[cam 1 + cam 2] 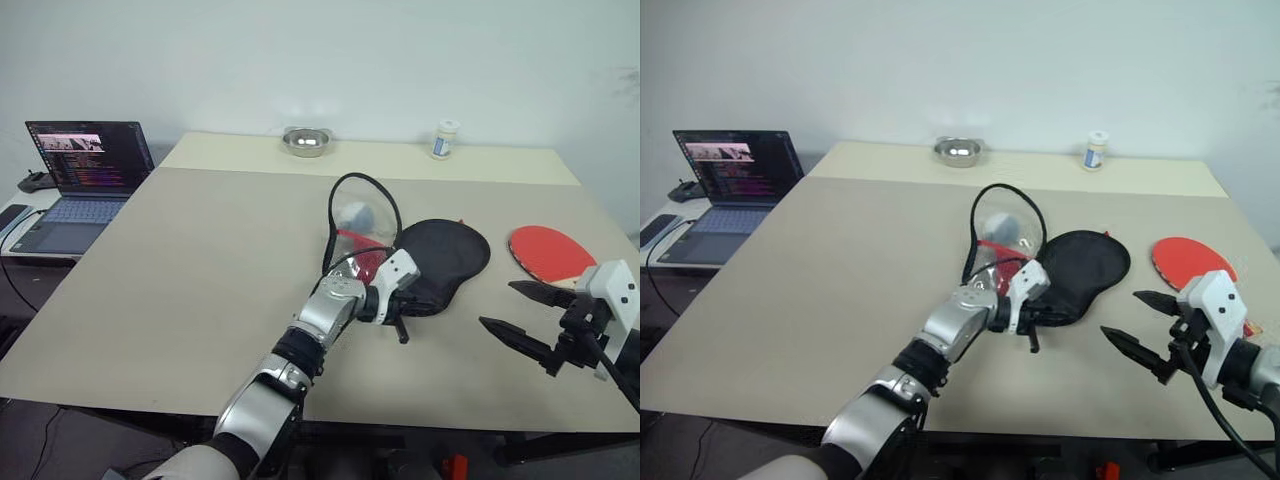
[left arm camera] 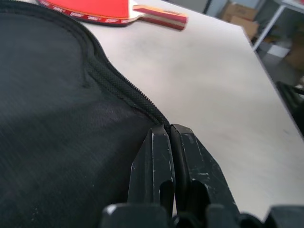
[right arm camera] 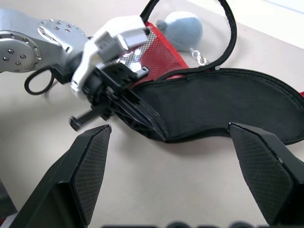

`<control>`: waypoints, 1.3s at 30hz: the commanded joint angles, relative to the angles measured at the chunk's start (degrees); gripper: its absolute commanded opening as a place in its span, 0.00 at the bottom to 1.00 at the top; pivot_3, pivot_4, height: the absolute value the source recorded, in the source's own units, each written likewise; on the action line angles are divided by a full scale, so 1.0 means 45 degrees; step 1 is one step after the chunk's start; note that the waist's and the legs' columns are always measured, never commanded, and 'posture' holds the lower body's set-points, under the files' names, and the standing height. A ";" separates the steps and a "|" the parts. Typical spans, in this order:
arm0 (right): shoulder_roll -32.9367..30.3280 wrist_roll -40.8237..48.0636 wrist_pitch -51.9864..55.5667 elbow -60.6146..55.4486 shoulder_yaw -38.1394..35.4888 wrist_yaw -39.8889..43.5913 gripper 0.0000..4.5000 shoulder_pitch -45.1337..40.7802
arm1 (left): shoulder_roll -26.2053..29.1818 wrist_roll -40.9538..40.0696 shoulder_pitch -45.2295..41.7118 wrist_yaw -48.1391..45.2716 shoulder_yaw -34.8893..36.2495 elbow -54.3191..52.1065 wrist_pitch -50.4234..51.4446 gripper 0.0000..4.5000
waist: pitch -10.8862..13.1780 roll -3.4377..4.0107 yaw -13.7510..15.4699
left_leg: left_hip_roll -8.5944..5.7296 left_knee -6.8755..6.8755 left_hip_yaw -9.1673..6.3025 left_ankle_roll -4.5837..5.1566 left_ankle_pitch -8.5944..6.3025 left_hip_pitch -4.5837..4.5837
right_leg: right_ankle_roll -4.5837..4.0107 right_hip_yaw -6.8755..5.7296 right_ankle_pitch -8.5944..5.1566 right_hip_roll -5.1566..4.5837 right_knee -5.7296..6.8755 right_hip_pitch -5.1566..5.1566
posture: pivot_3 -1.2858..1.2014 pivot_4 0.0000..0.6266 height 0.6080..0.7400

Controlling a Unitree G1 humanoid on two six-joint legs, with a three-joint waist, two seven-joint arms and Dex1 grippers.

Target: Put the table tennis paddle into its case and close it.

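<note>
Beige table [image 1: 200, 300]: left gripper [image 3: 142, 121] pinched on case [image 1: 445, 255] edge; right gripper [image 1: 520, 310] wide, empty; paddle [image 1: 548, 252] at case's 3 o'clock.

I'm scanning for anything readable, and nothing comes through cleanly. The table tennis paddle [image 2: 102, 9] carries small white lettering along the rim of its red rubber, but I can't make out the words. The laptop [image 1: 82, 180] screen shows rows of coloured text, too small for me to read. The little white jar [image 1: 445, 139] has a blue label, and I can't read that either.
</note>
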 commanded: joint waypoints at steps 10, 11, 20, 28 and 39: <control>0.0101 -0.0365 -0.0091 0.0418 -0.0183 -0.0539 0.97 -0.0392 | 0.1610 -0.0471 0.0678 -0.0682 0.0209 -0.3220 -0.0010 0.70 | -0.0002 0.0005 -0.0077 | 0.0025 -0.0006 -0.0002 -0.0001 0.0000 0.0008 | -0.0001 0.0001 0.0000 0.0011 0.0012 -0.0003 | 0.52 0.24 1.00; 0.0151 -0.0391 -0.0009 0.0559 -0.0101 -0.0711 0.97 -0.0471 | 0.1935 -0.0683 0.0812 -0.0940 0.0303 -0.3686 0.0100 0.70 | -0.0003 0.0006 -0.0088 | 0.0028 -0.0009 -0.0001 -0.0001 0.0000 0.0008 | -0.0002 0.0002 0.0000 0.0011 0.0010 -0.0003 | 0.52 0.24 1.00; 0.0776 -0.1134 0.2222 0.2567 0.2708 -0.3047 0.97 -0.2573 | 0.5589 -0.3023 0.1219 -0.3927 0.2049 -0.5699 0.0295 0.70 | -0.0007 0.0016 -0.0136 | 0.0032 -0.0006 0.0006 -0.0004 0.0003 0.0015 | -0.0006 0.0010 0.0000 -0.0004 0.0025 -0.0003 | 0.52 0.24 1.00; 0.3317 -0.2266 0.2811 0.5226 0.5132 -0.4520 0.97 -0.5580 | 0.6658 -0.2954 0.0929 -0.3751 0.2623 -0.5124 -0.0234 0.70 | -0.0006 0.0017 -0.0090 | 0.0030 -0.0004 0.0008 -0.0002 0.0003 0.0005 | -0.0006 0.0007 0.0000 -0.0004 0.0018 -0.0006 | 0.52 0.24 1.00; 0.5093 -0.3482 0.2961 0.7043 0.5865 -0.5141 0.97 -0.7241 | 0.6804 -0.2816 0.1442 -0.3347 0.2275 -0.5767 -0.0004 0.70 | -0.0006 0.0019 -0.0119 | 0.0038 -0.0002 0.0015 -0.0001 0.0003 -0.0016 | -0.0009 0.0007 0.0002 -0.0009 0.0019 -0.0026 | 0.52 0.24 1.00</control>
